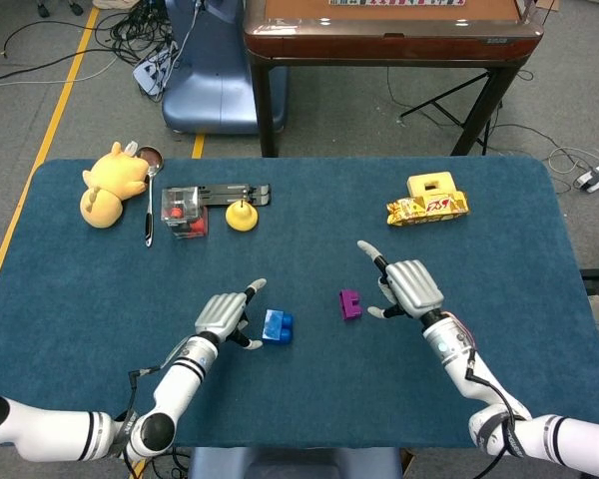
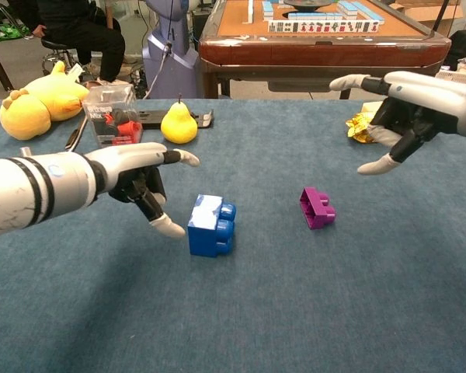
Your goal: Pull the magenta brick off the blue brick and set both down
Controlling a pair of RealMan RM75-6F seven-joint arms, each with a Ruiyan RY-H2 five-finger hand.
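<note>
The blue brick (image 1: 277,326) (image 2: 211,225) stands alone on the blue table, near the front middle. A short way to its right lies the magenta brick (image 1: 350,303) (image 2: 317,207), apart from it. My left hand (image 1: 223,316) (image 2: 137,183) hovers just left of the blue brick with fingers spread, holding nothing. My right hand (image 1: 411,287) (image 2: 404,105) is lifted to the right of the magenta brick, fingers apart and empty.
At the back left are a yellow plush toy (image 1: 111,183), a spoon (image 1: 150,205), a clear box with red contents (image 1: 184,212), a black tool (image 1: 235,193) and a yellow pear (image 1: 242,216). A yellow snack packet and block (image 1: 428,200) lie back right. A wooden table (image 1: 389,30) stands beyond.
</note>
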